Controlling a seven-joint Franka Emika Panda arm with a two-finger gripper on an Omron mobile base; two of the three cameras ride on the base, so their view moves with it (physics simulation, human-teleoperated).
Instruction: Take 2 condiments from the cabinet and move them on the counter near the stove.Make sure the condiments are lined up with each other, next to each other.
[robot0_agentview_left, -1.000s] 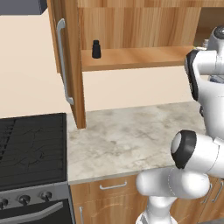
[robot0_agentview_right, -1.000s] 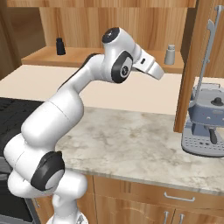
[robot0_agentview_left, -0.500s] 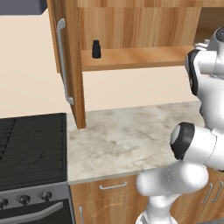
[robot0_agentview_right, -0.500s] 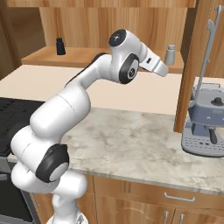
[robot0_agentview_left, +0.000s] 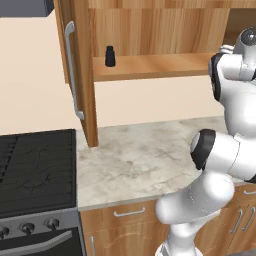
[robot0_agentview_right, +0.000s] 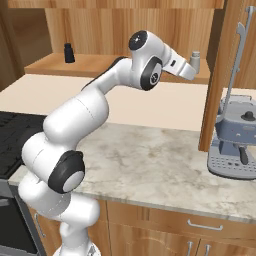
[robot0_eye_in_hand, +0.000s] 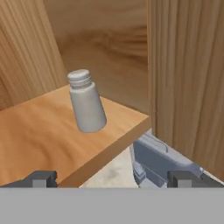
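**Spotter:** Grey shaker bottle (robot0_eye_in_hand: 86, 107) stands upright on the wooden shelf (robot0_eye_in_hand: 48, 135) of your cabinet (robot0_agentview_right: 150, 30), close to the shelf's front edge and near the cabinet's right side panel. In your hand view it sits ahead of the gripper (robot0_eye_in_hand: 111, 178), apart from it and a little off toward one finger, not between the tips.

**Operator:** And the hand?

**Spotter:** Jaws spread wide, nothing held. You can see both dark finger tips (robot0_eye_in_hand: 40, 178) far apart at the bottom of the hand view, with only shelf edge, counter and part of the coffee machine between them. In the right base view your gripper (robot0_agentview_right: 187, 71) reaches up at shelf height, just in front of the grey bottle (robot0_agentview_right: 195, 61); whether it touches, I cannot tell.

**Operator:** The other bottle?

**Spotter:** Black bottle (robot0_agentview_left: 110, 56) stands upright at the left end of the same shelf, well apart from the grey one. Your cabinet door (robot0_agentview_left: 75, 75) with the long silver handle (robot0_agentview_left: 71, 70) is swung open beside it.

**Operator:** Counter and stove?

**Spotter:** Marbled counter (robot0_agentview_left: 145, 160) lies below the cabinet, the stove (robot0_agentview_left: 35, 170) against its left end. A grey coffee machine (robot0_agentview_right: 232, 137) sits on the counter at the right, under the grey bottle's end of the shelf.
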